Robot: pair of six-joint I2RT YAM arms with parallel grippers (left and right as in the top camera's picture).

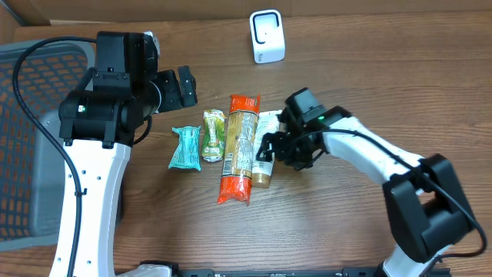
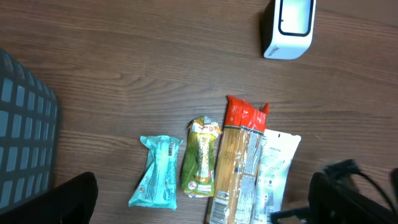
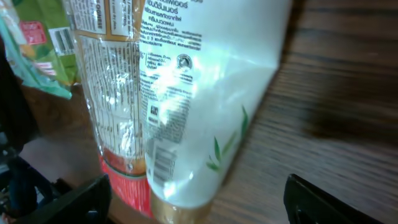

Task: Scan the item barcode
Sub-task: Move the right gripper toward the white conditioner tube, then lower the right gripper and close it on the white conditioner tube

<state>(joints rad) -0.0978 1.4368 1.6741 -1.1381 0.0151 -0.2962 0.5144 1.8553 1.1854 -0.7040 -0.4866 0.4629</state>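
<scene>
— Jaws of the right gripper (image 1: 269, 151)?
— Apart, straddling the white tube (image 3: 205, 93), seemingly not touching it. Only its wrist view shows the barcode (image 3: 163, 163) near the gold cap (image 3: 180, 214).
— And overhead?
— That arm reaches in low from the right. The tube lies flat beside the pasta (image 1: 238, 150). The left gripper (image 1: 178, 86) hangs spread, well apart from the scanner (image 1: 267, 36).

**A:** anyone manage to read anything on these packs?

**B:** nope lol. The white tube (image 3: 205, 93) has fine print and a barcode (image 3: 163, 163). The green packet (image 3: 37, 43) has 1 too, and the pasta bag (image 3: 115, 106) has tiny print. All too blurry to read.
</scene>
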